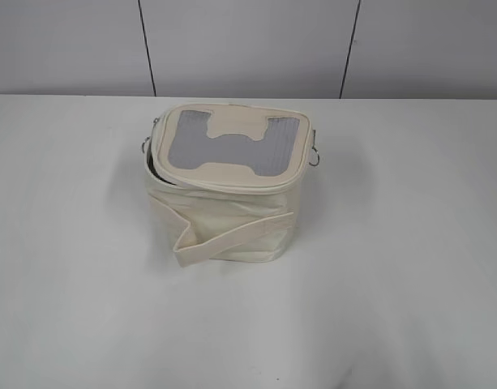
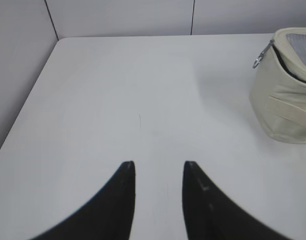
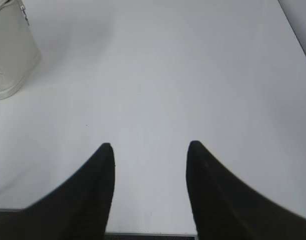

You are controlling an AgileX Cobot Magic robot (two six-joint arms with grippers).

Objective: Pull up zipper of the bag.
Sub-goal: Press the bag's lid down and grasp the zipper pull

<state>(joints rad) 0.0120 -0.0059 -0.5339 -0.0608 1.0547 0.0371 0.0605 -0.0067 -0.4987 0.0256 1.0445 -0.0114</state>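
A cream fabric bag (image 1: 224, 223) with a grey patch on its lid stands in the middle of the white table. Its lid is partly unzipped, with a dark gap along the left front edge. Metal rings hang at both sides. The bag shows at the right edge of the left wrist view (image 2: 285, 107) and at the top left corner of the right wrist view (image 3: 10, 55). My left gripper (image 2: 158, 165) is open and empty over bare table, left of the bag. My right gripper (image 3: 150, 147) is open and empty, right of the bag. Neither gripper shows in the exterior view.
The white table (image 1: 394, 284) runs to grey wall panels (image 1: 248, 44) at the back. Its left edge shows in the left wrist view (image 2: 23, 115) and its right edge in the right wrist view (image 3: 297, 35).
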